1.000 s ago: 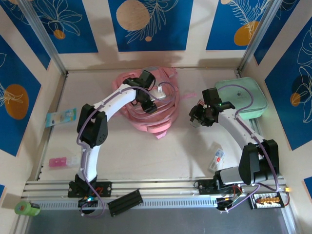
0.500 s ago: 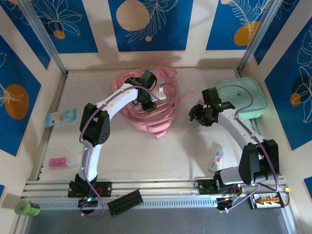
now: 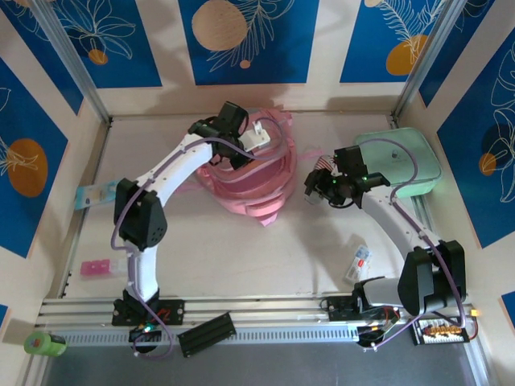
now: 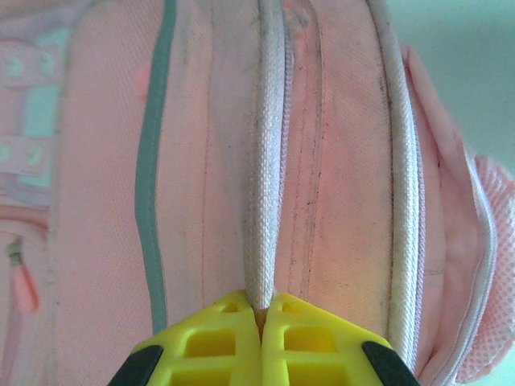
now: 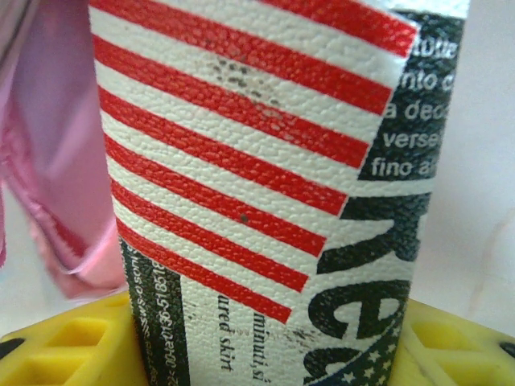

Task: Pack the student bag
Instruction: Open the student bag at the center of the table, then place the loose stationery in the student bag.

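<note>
Heap of pink fabric at the far middle of the table (image 3: 209, 241): the student bag (image 3: 256, 183), slumped in layered folds between the two arms. Left of a mint-green case (image 3: 400, 161) that lies by the right wall, and apart from it.

Left gripper (image 4: 261, 310) down on the upper part of the bag. Yellow fingers (image 4: 209, 347) pressed together, pinching a whitish corded ridge (image 4: 269, 161) that runs along the fabric. Beside that ridge, from the left wrist: parallel seams, a grey-green stripe (image 4: 147, 161), and pink mesh edging (image 4: 489, 241) at the right margin.

Right gripper (image 5: 269, 354) just off the bag's right edge; touching or not, hard to judge from above. Yellow pads (image 5: 64, 346) part-spread and clamped on either side of a striped pencil case. Probably leatherette, going by the pebbled surface. Red and white bands, plus a black panel with white print. Rising from between the pads in the right wrist view, with pink fabric close on its left.

Elsewhere on the table: a small packet (image 3: 360, 262) at the near right, beside the right arm. A pink item (image 3: 96, 267) toward the near left edge. A pale blue packet (image 3: 95, 193) against the left wall. On the near rail: a green tape roll (image 3: 44, 344) at the left corner and a black bar (image 3: 206, 334) between the two arm bases.
</note>
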You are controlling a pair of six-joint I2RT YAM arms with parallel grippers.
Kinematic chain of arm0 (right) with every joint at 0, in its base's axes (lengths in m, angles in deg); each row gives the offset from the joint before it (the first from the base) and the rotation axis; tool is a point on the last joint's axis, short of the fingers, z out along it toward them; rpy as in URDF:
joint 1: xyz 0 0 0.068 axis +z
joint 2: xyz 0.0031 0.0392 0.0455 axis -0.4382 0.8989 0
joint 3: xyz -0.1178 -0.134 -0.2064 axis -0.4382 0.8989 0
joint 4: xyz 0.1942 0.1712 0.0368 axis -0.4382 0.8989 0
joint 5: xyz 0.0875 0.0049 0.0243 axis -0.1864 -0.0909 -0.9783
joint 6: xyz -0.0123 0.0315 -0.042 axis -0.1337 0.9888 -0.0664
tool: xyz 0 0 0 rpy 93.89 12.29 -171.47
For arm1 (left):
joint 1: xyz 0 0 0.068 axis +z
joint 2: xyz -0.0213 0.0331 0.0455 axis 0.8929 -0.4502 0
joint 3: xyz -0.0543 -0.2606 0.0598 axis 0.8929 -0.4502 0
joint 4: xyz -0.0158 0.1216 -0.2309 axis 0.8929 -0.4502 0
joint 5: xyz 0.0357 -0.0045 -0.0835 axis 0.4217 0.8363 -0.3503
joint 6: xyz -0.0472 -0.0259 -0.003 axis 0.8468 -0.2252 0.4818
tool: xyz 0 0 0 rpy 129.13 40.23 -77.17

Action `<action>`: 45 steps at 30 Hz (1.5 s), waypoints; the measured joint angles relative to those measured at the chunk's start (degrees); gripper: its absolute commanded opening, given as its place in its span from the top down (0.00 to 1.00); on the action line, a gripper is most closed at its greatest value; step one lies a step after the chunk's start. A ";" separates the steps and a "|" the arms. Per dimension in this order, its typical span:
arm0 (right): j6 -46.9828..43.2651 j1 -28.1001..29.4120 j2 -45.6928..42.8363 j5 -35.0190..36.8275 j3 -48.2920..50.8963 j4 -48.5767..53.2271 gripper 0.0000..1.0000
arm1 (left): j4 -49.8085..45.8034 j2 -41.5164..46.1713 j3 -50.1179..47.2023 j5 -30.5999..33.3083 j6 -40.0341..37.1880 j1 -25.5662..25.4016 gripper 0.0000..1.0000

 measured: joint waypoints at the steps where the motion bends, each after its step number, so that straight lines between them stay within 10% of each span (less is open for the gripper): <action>1: -0.09 0.70 -0.11 -1.18 0.00 -1.14 0.46 | 0.98 1.27 -0.48 -0.90 1.31 0.09 1.00; 21: 14.56 10.91 24.11 -5.09 -14.14 -18.91 0.47 | 14.93 8.24 -2.71 -5.90 28.76 -0.96 1.00; 30: 15.98 11.06 33.38 -3.98 -18.16 -30.25 0.17 | 15.76 5.25 1.16 -4.59 32.59 -0.96 1.00; 45: 16.94 11.17 33.51 -2.27 -15.17 -33.75 0.74 | 15.76 4.33 1.20 -5.92 33.16 -0.96 1.00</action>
